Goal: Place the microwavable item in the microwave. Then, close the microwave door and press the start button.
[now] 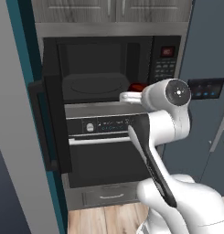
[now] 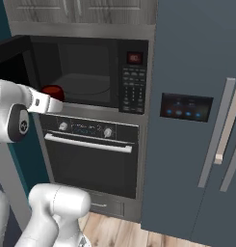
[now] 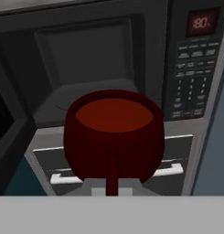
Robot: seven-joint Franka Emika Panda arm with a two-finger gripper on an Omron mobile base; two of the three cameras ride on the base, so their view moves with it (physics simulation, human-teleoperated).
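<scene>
Room: a built-in kitchen wall of matte black appliances framed in brushed steel, with pale grey wood-grain cabinet doors (image 1: 113, 10) above and a light wooden plank floor (image 2: 119, 230) below.

Wide black built-in microwave (image 2: 90, 72): cavity open just ahead of the end effector, smooth dark walls, a round turntable outline on its floor. Grey-button keypad strip with a small red display (image 3: 199, 23) ahead and to the right of the end effector.

Large black microwave door with dark window (image 1: 51, 123): swung fully out, standing to the left of the end effector, vertical handle on its outer face.

Black oven with round knobs and a horizontal steel bar handle (image 2: 88, 142): directly below the end effector; a steel drawer under it.

Slate-blue double-door refrigerator (image 2: 196, 120): well to the right, glossy dark control panel with blue lights, long pale handles.

End effector (image 3: 112, 191): closed narrow, gripping the small dark-red glossy item (image 3: 114, 135), which reads from the hand camera as a rounded cup shape with a lighter red top. The item is held in the air in front of the microwave, still short of the cavity's mouth.
</scene>
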